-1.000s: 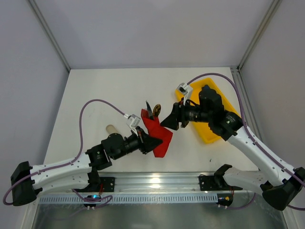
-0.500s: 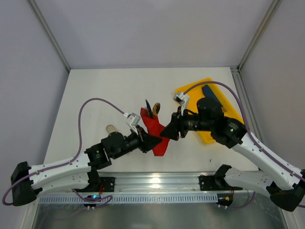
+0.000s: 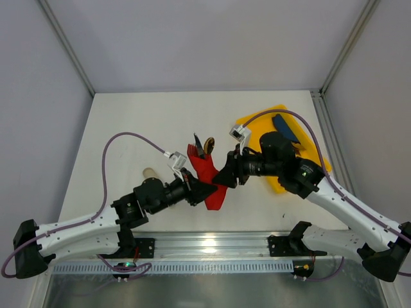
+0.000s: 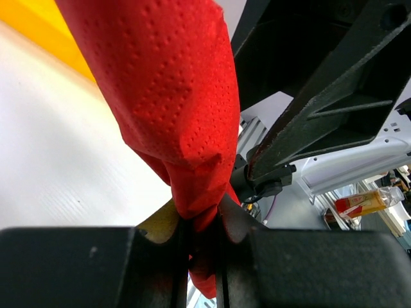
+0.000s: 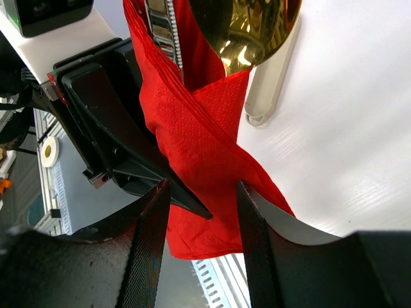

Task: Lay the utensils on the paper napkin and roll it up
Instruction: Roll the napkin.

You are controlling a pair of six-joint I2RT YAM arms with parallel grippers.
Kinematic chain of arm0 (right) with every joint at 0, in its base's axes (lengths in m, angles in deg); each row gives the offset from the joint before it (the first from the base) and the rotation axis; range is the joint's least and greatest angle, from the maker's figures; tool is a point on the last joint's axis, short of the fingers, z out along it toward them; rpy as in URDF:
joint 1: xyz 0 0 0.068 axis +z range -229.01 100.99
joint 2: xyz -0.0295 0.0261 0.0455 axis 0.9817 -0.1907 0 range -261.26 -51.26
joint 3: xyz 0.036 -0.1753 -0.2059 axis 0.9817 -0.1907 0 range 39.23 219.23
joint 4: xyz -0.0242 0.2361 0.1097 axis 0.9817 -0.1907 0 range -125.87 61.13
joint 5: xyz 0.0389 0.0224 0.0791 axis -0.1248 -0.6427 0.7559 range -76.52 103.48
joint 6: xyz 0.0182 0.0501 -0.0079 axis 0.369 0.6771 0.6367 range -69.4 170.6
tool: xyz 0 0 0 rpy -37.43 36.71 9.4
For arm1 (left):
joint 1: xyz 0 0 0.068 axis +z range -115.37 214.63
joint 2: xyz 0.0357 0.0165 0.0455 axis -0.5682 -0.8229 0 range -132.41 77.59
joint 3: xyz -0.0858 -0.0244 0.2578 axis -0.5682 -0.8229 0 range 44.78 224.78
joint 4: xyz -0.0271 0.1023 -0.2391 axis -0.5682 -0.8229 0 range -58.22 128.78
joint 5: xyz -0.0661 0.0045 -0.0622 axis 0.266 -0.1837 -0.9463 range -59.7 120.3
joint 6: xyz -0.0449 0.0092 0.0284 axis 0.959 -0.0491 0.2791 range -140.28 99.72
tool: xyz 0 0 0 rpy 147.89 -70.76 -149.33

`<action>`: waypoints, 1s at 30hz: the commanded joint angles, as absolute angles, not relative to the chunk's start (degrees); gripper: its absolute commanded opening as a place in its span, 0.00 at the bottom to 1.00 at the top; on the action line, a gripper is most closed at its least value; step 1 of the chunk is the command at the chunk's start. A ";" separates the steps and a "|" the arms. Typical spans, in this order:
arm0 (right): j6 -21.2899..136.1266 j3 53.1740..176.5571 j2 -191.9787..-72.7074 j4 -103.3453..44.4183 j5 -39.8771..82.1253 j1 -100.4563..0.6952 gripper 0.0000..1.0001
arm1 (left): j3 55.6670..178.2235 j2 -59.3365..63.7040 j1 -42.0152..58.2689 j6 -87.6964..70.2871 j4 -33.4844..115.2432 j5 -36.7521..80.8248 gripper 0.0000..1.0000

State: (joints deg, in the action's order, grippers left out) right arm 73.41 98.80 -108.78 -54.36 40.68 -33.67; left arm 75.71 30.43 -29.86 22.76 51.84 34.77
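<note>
One red paper napkin (image 3: 207,171) between left jaws

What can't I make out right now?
- Fork and spoon handles: wrapped in napkin, top and right wrist views.
- Their heads: cut by top edge, right wrist view.
- Napkin's middle: top view, behind left gripper and right gripper.
- Tray, near half: top view, under right arm.

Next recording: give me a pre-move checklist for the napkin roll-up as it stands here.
1. Left tool pinches the red napkin: ok.
2. Right tool has a finger on either side of the napkin; gripping it: cannot tell.
3. Spoon and fork wrapped in the napkin, heads protruding: ok.
4. Roll tight: not ok, folds look loose.
5. Bundle resting on the table: no, held above it.
</note>
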 commanded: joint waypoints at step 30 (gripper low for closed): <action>78.74 94.77 -109.80 -36.06 49.70 -33.22 0.50 | 76.68 35.22 -29.97 23.57 59.53 32.05 0.00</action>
